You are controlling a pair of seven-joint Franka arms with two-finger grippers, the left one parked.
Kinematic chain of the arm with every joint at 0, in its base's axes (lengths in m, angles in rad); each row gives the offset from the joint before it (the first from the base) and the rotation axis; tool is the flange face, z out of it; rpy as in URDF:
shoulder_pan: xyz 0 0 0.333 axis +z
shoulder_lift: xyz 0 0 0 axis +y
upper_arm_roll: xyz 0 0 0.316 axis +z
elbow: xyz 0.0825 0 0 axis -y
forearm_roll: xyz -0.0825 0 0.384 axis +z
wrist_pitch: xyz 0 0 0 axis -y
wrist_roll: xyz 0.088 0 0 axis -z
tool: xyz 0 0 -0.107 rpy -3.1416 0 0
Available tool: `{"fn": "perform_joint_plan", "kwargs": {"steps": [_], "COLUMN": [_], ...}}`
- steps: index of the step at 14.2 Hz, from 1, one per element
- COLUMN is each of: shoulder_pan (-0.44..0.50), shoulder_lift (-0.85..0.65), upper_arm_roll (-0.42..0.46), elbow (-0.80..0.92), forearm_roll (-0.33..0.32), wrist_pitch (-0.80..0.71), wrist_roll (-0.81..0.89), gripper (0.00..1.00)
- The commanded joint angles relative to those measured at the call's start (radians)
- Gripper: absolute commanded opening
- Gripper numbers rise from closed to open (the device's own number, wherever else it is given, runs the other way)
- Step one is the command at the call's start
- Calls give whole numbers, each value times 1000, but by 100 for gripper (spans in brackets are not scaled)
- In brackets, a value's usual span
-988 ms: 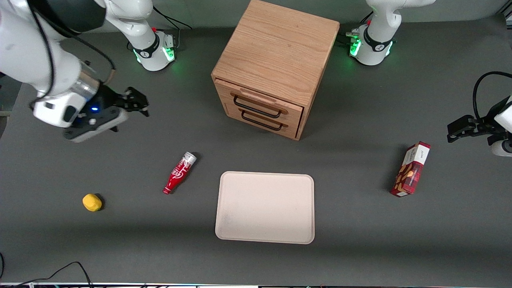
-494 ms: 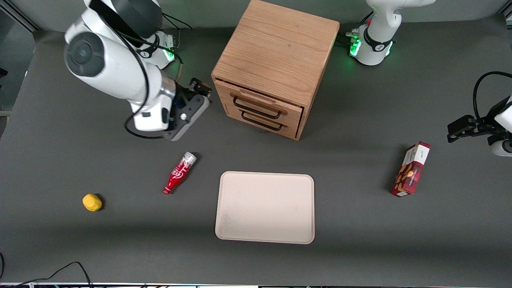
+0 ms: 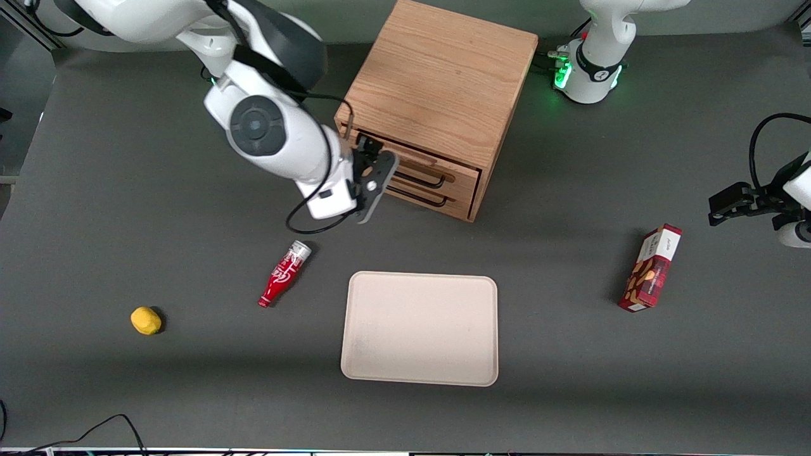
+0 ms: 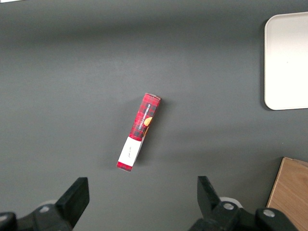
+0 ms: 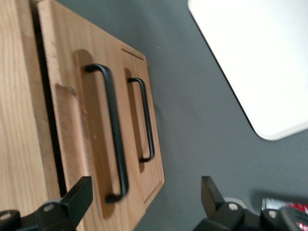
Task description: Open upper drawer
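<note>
While hovering in front of the oak cabinet [image 3: 437, 95], black two-finger gripper [image 3: 374, 171] sits released, fingers [image 5: 72, 199] spread wide with nothing between them, at the working-arm end of the drawer fronts. Not yet touching any handle.

Upper drawer [image 5: 91, 144], shallow light-wood front under the cabinet top, looks shut or nearly so; dark gap along its top edge only. Thin black metal bar handle [image 5: 115, 139] runs along the recess in that front. Bottom drawer [image 3: 443, 196] with identical black handle [image 5: 147, 120] just below, close enough to confuse.

Step in hand, judged: approach and line up on the upper handle. To do well: centre the open fingers on the middle of the upper bar, not its end, one finger on each side of the bar, then close fully before pulling. Pull straight out along the drawer's slide, toward the front camera and the white rectangular tray [image 3: 419, 328], no sideways drag, or cabinet may skid. Keep clear of the lower handle.

Elsewhere: red Coca-Cola bottle [image 3: 284, 273], yellow lump [image 3: 146, 320], red snack box [image 3: 652, 267], all on grey table [image 3: 570, 380], well apart from the cabinet.
</note>
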Motion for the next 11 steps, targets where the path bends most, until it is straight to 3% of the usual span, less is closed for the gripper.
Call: {"fn": "perform_joint_plan", "kwargs": {"steps": [1, 6, 11], "shoulder_pan": [32, 52, 65], "shoulder_lift": [22, 62, 98], "upper_arm_roll": [2, 4, -4], "elbow": [-16, -48, -50], "forearm_roll": [-51, -132, -154], "wrist_pitch": [37, 98, 150], "wrist_roll": [-10, -10, -10], "gripper": [100, 100, 100]}}
